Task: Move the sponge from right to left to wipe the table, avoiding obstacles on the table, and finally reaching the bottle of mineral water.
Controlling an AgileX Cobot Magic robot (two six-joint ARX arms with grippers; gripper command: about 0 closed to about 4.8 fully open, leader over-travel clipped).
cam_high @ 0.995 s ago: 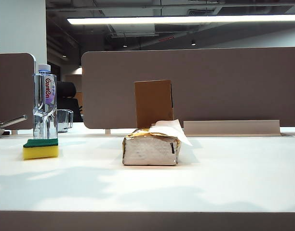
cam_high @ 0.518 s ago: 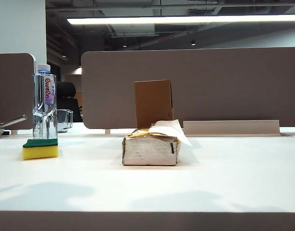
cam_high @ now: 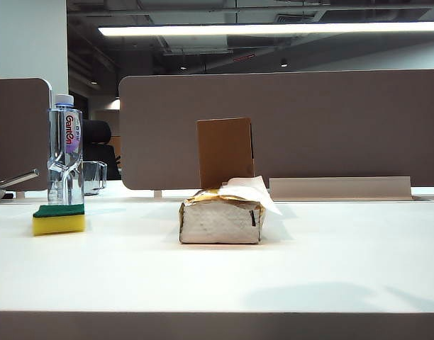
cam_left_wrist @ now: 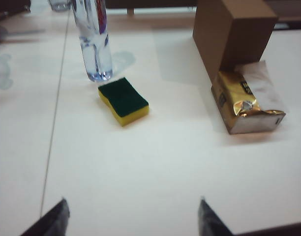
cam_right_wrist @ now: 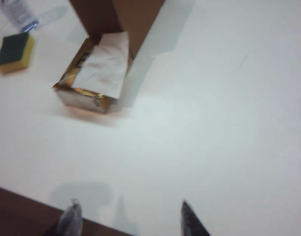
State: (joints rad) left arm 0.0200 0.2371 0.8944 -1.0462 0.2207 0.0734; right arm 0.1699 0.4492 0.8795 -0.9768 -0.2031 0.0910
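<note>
White worktop (cam_high: pixel 323 262) runs wide and bare across the whole right half, out to its darker front edge, with plenty of free surface in front of everything standing on it. The yellow sponge (cam_high: pixel 59 220) lies flat at the far left, green layer up, right in front of the bottle of mineral water (cam_high: pixel 65 152); whether the two touch is hard to say from the exterior view, though the left wrist view shows a sliver of table between sponge (cam_left_wrist: pixel 123 101) and bottle (cam_left_wrist: pixel 94 42). Mid-table sits the crumpled tissue box (cam_high: pixel 221 218) with a brown cardboard box (cam_high: pixel 225 151) upright behind it, well apart from the sponge. Neither arm shows in the exterior view. The left gripper (cam_left_wrist: pixel 133 221) hangs above the near part of the worktop, fingertips spread wide with nothing between them, the sponge well ahead of it. The right gripper (cam_right_wrist: pixel 128 219) hovers over the front edge, jaws likewise apart and empty, the tissue box (cam_right_wrist: pixel 94 76) ahead and the sponge (cam_right_wrist: pixel 14 51) far off beyond it. Only the fingertips of each gripper are in frame, and the bottle is cut off at the top in both wrist views.
</note>
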